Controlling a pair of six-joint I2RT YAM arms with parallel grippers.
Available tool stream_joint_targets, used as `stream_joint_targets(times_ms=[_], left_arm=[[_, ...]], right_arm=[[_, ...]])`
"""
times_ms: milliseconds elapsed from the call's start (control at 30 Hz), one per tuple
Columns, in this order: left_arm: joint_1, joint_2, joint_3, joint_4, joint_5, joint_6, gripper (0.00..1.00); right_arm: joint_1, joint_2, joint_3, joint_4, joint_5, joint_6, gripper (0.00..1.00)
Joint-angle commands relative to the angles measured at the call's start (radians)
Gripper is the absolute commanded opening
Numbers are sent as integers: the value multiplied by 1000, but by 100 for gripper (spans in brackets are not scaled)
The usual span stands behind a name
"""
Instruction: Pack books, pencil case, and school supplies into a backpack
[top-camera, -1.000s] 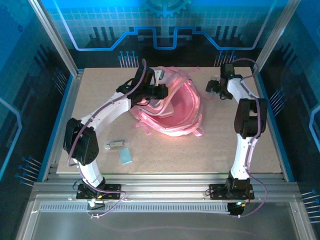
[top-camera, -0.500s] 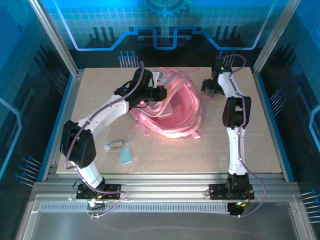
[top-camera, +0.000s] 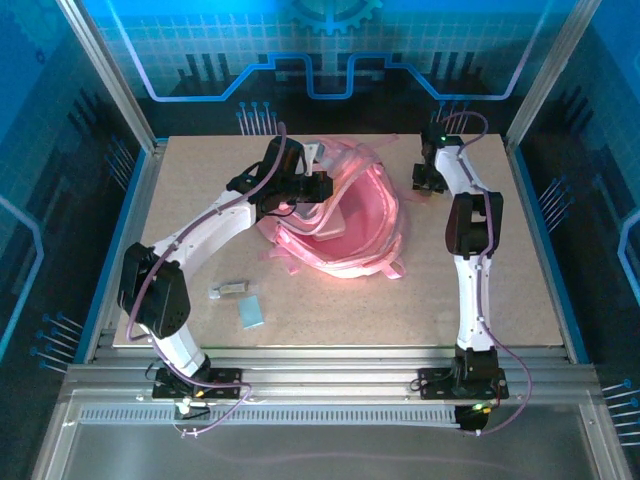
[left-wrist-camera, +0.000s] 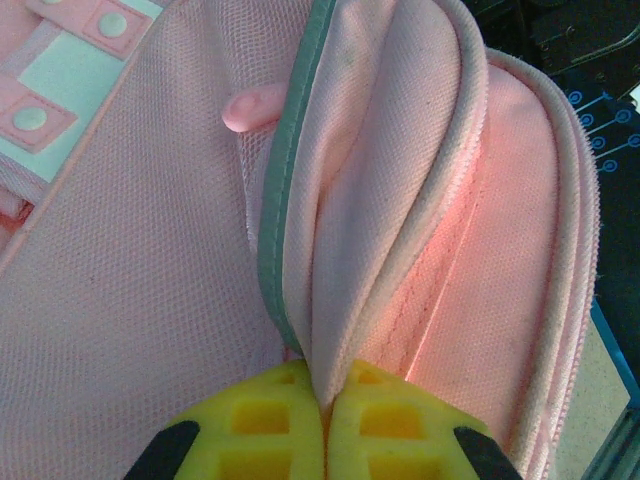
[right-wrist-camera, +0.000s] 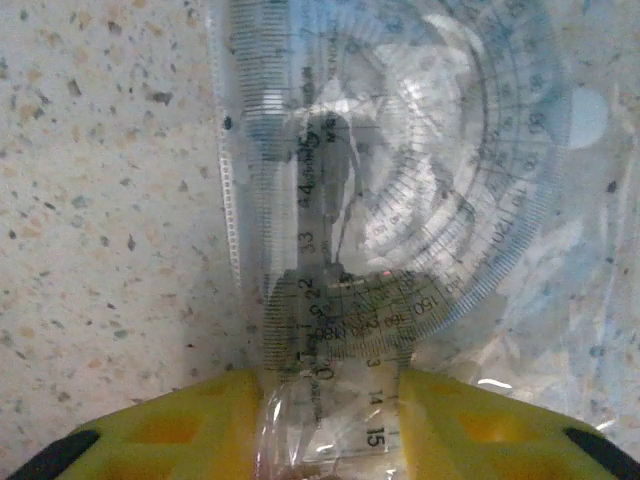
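Backpack (top-camera: 350, 225) on counter (top-camera: 513, 258), long axis far-left to near-right. Left fingers (left-wrist-camera: 310, 415) clenched on its rim. Right fingers (top-camera: 427, 183) closing around clear ruler packet (right-wrist-camera: 330, 250) near far-right corner.

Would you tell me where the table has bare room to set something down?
Bare: the near centre, between the pale blue rectangle and the right arm, and the strip right of that arm. Crowded: far middle, around the backpack and left arm.

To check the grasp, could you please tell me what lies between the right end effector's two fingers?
In the right wrist view, a clear plastic sleeve holding a ruler and protractor lies between the right end effector's closing yellow fingers.
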Motion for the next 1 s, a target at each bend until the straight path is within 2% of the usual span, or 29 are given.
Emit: stream_joint_targets(times_ms=[0, 233, 400, 533, 667, 833, 967], left_arm=[[7, -80, 12, 50, 32, -19, 0], [6, -87, 11, 53, 29, -16, 0], [7, -87, 9, 50, 30, -16, 0], [7, -89, 9, 50, 30, -16, 0], [6, -90, 9, 51, 21, -13, 0], [9, -82, 6, 61, -10, -3, 0], [16, -64, 17, 63, -25, 8, 0]], right_arm=[[-15, -71, -18, -31, 14, -11, 31], [-26, -144, -96, -2, 3, -25, 17], [-39, -194, -199, 51, -13, -25, 0], [-47, -223, -253, 72, -14, -30, 0], [-46, -321, -338, 112, -23, -43, 0], [-45, -509, -511, 169, -113, -39, 0], [-45, -715, -718, 235, -188, -19, 0]])
